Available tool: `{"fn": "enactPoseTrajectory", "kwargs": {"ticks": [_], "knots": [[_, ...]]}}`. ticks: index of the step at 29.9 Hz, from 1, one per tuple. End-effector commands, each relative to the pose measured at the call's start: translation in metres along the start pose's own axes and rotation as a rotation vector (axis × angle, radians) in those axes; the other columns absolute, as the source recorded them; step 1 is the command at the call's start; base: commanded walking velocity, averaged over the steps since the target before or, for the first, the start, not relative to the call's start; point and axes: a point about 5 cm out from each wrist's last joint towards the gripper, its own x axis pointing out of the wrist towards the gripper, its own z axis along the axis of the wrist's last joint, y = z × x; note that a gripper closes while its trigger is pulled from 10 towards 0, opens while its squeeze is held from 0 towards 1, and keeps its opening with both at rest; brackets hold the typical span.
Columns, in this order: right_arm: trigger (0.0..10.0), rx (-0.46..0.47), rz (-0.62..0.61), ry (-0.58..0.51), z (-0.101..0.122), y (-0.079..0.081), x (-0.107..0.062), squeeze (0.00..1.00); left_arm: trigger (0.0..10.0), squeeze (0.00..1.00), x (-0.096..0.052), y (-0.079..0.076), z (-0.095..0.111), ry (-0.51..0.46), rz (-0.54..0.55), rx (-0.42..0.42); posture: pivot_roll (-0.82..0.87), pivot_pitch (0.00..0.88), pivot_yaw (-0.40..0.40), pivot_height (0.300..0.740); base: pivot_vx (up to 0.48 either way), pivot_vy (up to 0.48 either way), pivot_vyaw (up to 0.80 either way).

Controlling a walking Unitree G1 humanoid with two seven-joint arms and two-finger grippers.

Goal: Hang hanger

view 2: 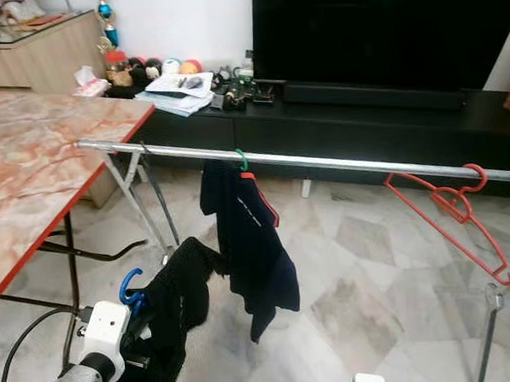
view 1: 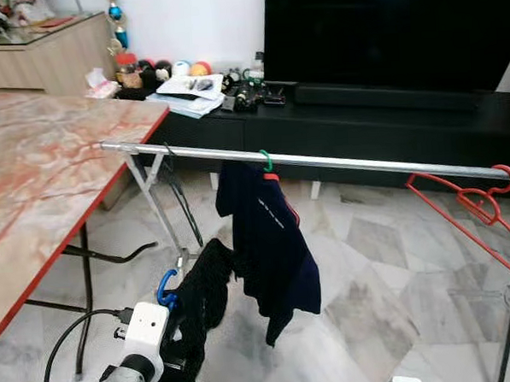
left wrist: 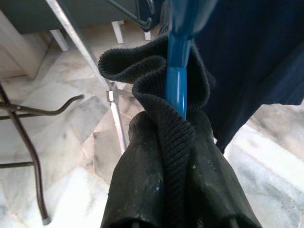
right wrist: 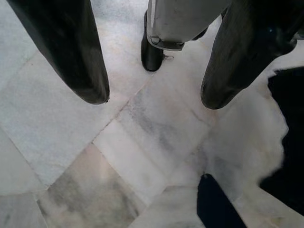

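- Left eye view: The left pincer [view 1: 172, 319] sits low, below the long silver metal drying rail [view 1: 339, 161], clamped on a blue plastic hanger [view 1: 165, 290] draped with a black knitted garment [view 1: 201, 305]. A navy T-shirt on a green-hooked hanger [view 1: 270, 241] already hangs from the rail, and an empty red plastic hanger [view 1: 474, 205] hangs further toward the right end. A marble-patterned, red-edged surface [view 1: 40, 176] stands to the left.
- Right eye view: The bare stretch of rail between the navy T-shirt and the red plastic hanger looks the safest landing place; lifting the blue hook clear above the rail before lowering should keep the sweater from snagging the shirt.
- Left wrist view: Both black fingers [left wrist: 142, 180] pinch the knit folds and the blue hanger's neck; keeping the hook upright and facing the rail seems key.
- Right wrist view: The right pincer [right wrist: 152, 90] points at the marble floor, fingers spread wide, holding nothing.
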Motion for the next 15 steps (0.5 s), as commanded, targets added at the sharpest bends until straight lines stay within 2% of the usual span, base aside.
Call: {"fn": "enactPoseTrajectory", "kwargs": {"ticks": [1, 15], "knots": [[10.0, -0.004, -0.003, 0.012, -0.0025, -0.0014, -0.0006, 0.00, 10.0, 0.00, 0.0011, 0.0000, 0.0058, -0.035, 0.000, 0.012, 0.02, 0.028, 0.009, 0.740, 0.000, -0.469, 0.00], [10.0, -0.010, 0.004, 0.007, -0.0012, 0.0002, -0.0002, 0.00, 10.0, 0.00, -0.0002, -0.0043, 0.0025, -0.024, -0.015, 0.024, 0.02, 0.000, 0.012, 0.740, 0.000, -0.469, 0.00]]}}
